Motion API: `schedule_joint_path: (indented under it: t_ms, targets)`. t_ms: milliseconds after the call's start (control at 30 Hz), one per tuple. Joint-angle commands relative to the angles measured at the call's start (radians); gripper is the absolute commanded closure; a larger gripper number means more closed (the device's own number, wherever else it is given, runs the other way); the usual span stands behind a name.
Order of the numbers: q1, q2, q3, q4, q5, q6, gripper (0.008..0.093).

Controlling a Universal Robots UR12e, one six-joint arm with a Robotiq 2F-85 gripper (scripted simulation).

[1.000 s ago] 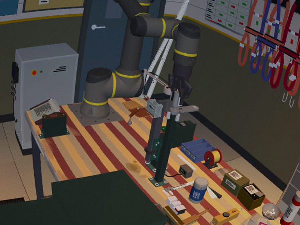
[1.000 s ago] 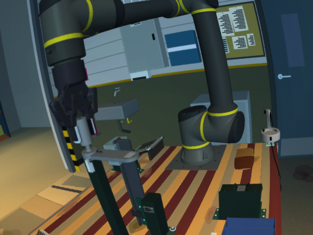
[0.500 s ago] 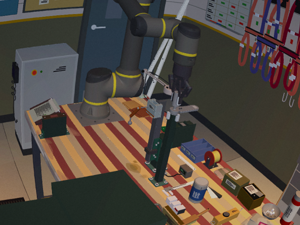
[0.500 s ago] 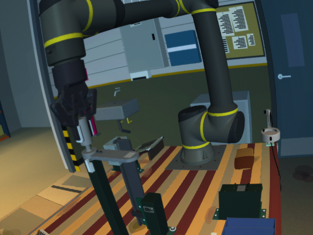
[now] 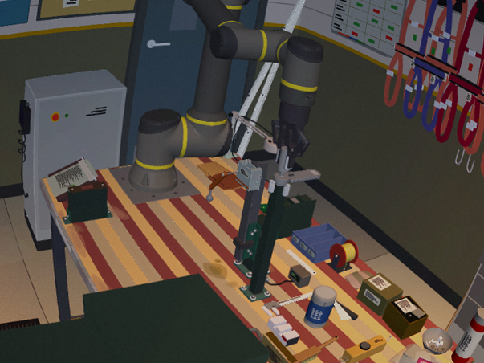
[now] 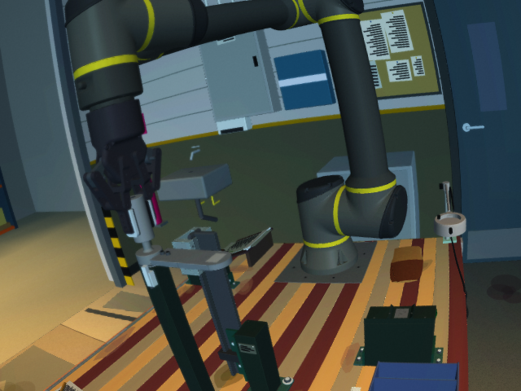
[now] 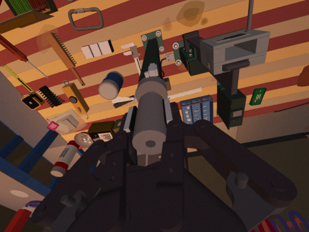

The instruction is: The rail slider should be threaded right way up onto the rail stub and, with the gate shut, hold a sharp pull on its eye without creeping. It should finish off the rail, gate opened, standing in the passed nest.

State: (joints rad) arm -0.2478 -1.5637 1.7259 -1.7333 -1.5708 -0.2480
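Observation:
The rail slider itself is not something I can pick out; the top of the dark green rail post (image 5: pixel 268 239) is partly covered by a grey lever arm (image 5: pixel 297 176) lying across it. A grey cylindrical knob (image 7: pixel 149 119) stands upright at the lever's pivot end above the post, and my gripper (image 5: pixel 286 156) comes straight down over it and is closed around that knob (image 6: pixel 141 219). Beside the post stands a grey toothed column (image 5: pixel 249 221) carrying a grey box-shaped head (image 5: pixel 249 174) with a short handle. A dark green nest block (image 6: pixel 256 353) sits at the column's foot.
A large dark green cover (image 5: pixel 144 325) fills the near left of the striped bench. Right of the post lie a blue parts tray (image 5: pixel 316 241), a yellow wire spool (image 5: pixel 344 254), a blue can (image 5: pixel 320 306) and small boxes. Another green nest (image 5: pixel 87 201) sits far left.

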Motion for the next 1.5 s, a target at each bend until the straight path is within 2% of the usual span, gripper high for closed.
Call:
schedule_joint_path:
  t_ms: [0,400,733,1067,1467]
  targets:
    - [0.0,0.0,-0.001,0.0,0.0,0.0,0.0934]
    - [0.0,0.0,-0.001,0.0,0.0,-0.036,0.0934]
    - [0.0,0.0,-0.001,0.0,0.0,-0.136,0.0934]
    - [0.0,0.0,-0.001,0.0,0.0,-0.309,0.0934]
    - [0.0,0.0,-0.001,0.0,0.0,-0.591,0.0934]
